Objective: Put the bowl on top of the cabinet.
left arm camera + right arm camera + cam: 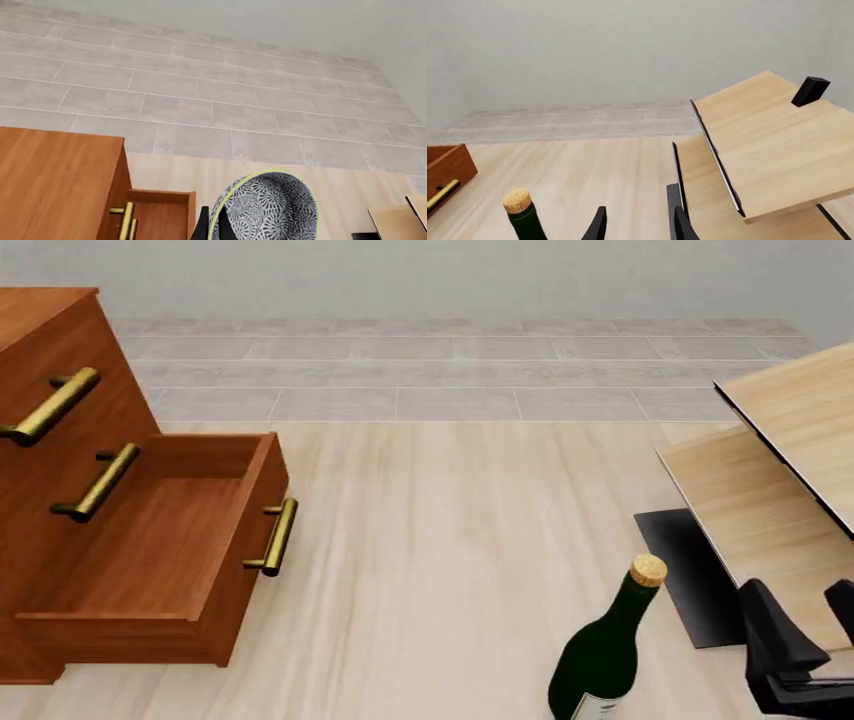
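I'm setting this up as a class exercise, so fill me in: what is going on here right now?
The left wrist view shows the left gripper holding the speckled bowl up beside the wooden cabinet, with the bowl not yet on top. In the front view, the cabinet's lower drawer stands pulled open. The right gripper hangs open and empty near the corked wine bottle and the pale wooden boards.

Place: a simulated room like a home, plain and bare
Furniture: wooden cabinet [80,490] with brass handles, one drawer open
Right of the cabinet: corked wine bottle [607,650], then pale wood boards [787,460]
Behind the cabinet: grey tiled strip [454,375] and a blank wall [441,275]
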`<action>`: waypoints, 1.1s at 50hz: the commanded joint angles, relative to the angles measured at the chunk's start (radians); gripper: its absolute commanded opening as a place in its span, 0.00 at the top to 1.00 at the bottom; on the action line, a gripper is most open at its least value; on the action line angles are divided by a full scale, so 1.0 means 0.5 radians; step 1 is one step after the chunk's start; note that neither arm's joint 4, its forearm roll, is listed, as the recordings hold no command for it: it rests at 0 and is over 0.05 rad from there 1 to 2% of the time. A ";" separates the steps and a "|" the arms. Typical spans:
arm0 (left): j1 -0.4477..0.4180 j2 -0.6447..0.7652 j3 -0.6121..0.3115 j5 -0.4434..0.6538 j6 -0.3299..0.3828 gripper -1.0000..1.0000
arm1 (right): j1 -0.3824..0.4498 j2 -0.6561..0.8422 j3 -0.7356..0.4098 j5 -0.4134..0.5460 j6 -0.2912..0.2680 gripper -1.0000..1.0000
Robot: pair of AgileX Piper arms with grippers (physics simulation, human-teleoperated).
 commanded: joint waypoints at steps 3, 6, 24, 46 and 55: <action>0.322 -0.034 -0.141 0.024 -0.096 1.00 | 0.004 0.024 0.000 -0.023 -0.004 0.00; 0.349 -0.031 -0.166 0.043 -0.111 1.00 | 0.004 0.015 0.000 -0.015 -0.004 0.00; 0.715 -0.270 0.162 -0.143 -0.489 1.00 | 0.004 0.060 0.000 -0.060 -0.017 0.00; 1.089 -0.507 0.791 -0.530 -0.889 1.00 | 0.004 0.024 0.000 -0.026 -0.029 0.00; 1.275 -0.493 0.913 -0.605 -0.962 1.00 | -0.003 0.027 0.001 -0.027 -0.051 0.00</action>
